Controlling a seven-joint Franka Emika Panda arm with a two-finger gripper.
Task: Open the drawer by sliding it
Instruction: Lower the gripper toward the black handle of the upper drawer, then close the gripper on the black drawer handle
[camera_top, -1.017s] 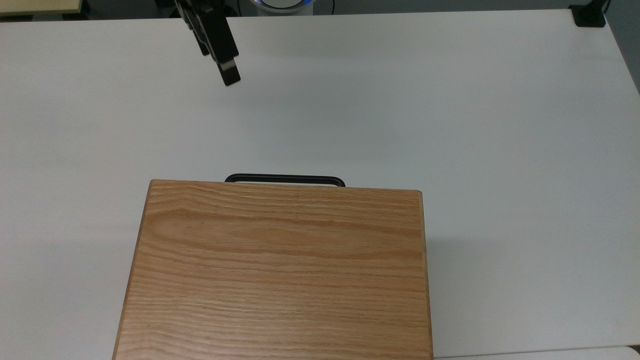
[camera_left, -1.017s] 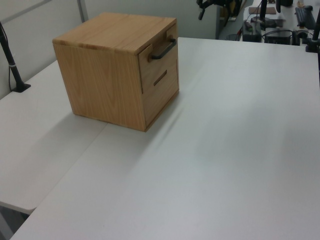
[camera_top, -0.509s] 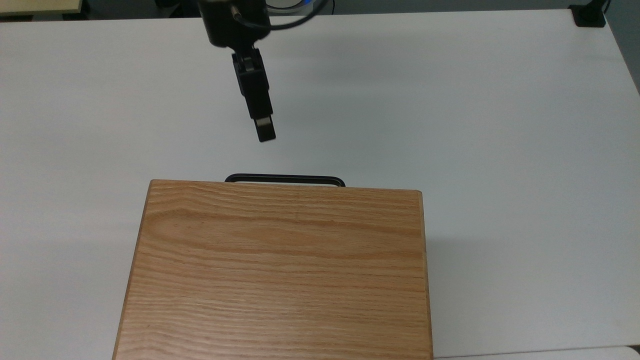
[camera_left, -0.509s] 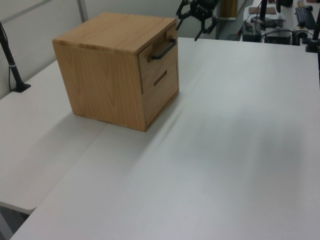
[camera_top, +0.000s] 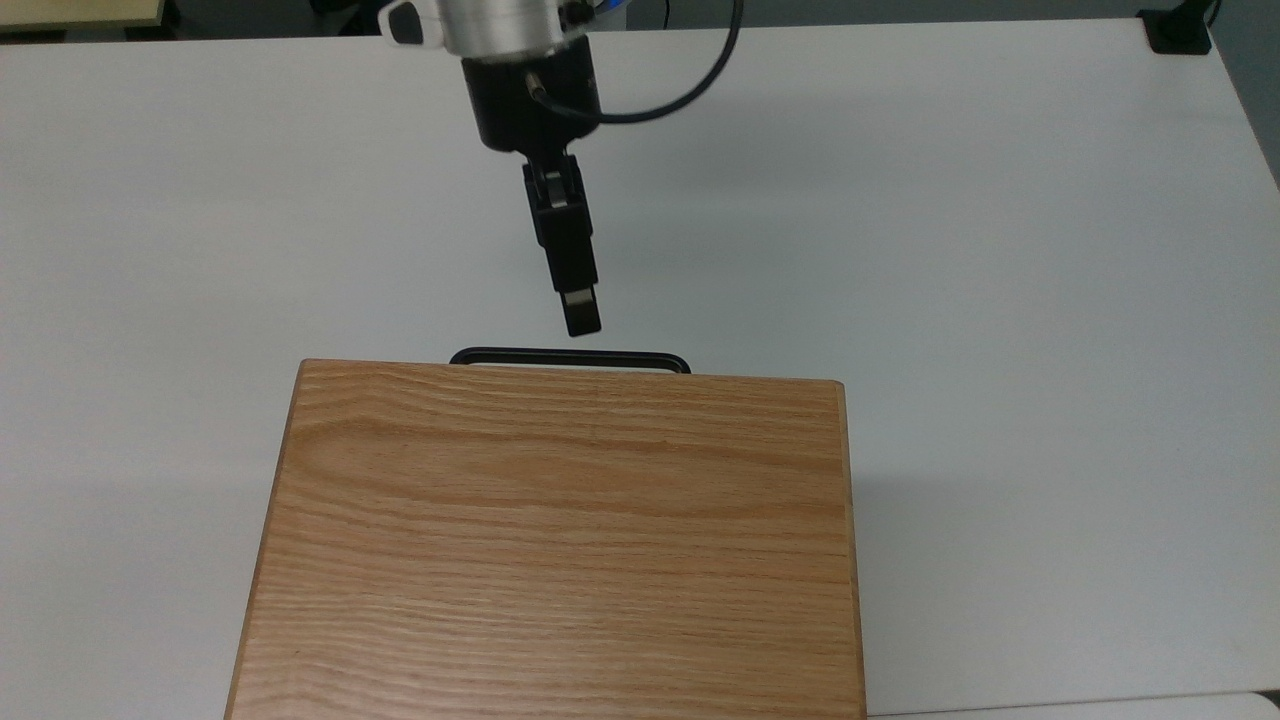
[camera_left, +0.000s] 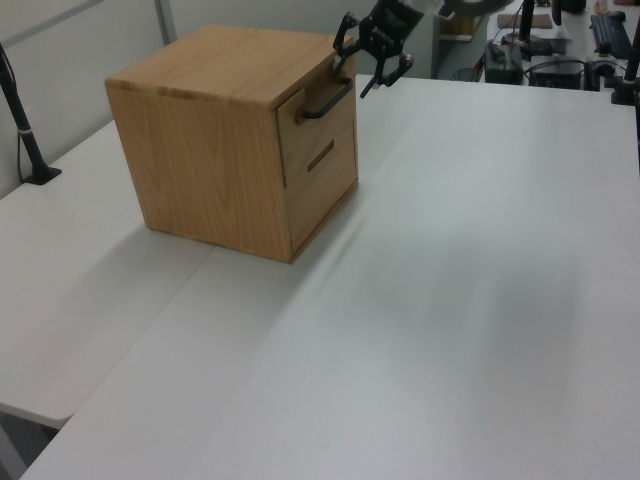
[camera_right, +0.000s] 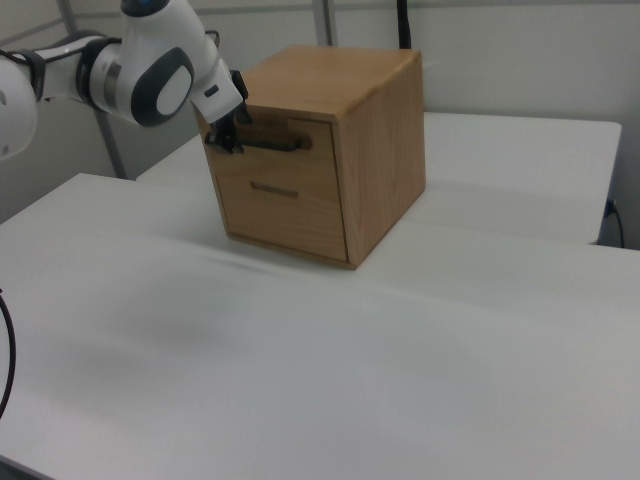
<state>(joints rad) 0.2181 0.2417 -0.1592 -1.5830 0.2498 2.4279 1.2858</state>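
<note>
The drawer (camera_left: 322, 108) is the upper front panel of a light oak cabinet (camera_top: 560, 540) and carries a long black bar handle (camera_top: 570, 357) (camera_left: 328, 99) (camera_right: 277, 143). Its front sits about flush with the cabinet's face. My gripper (camera_top: 583, 318) (camera_left: 355, 68) (camera_right: 226, 135) hangs open just in front of the handle, near its middle in the top view, without touching it. Its fingers are spread one above the other, level with the bar, and hold nothing.
A second drawer front with a slot (camera_right: 274, 190) lies below the handled one. The cabinet stands on a white table (camera_top: 950, 250) with wide free room in front of it. A black clamp post (camera_left: 22, 120) stands at the left view's left edge.
My gripper has come from the far table edge toward the cabinet, to just short of the handle. The drawer has not moved.
</note>
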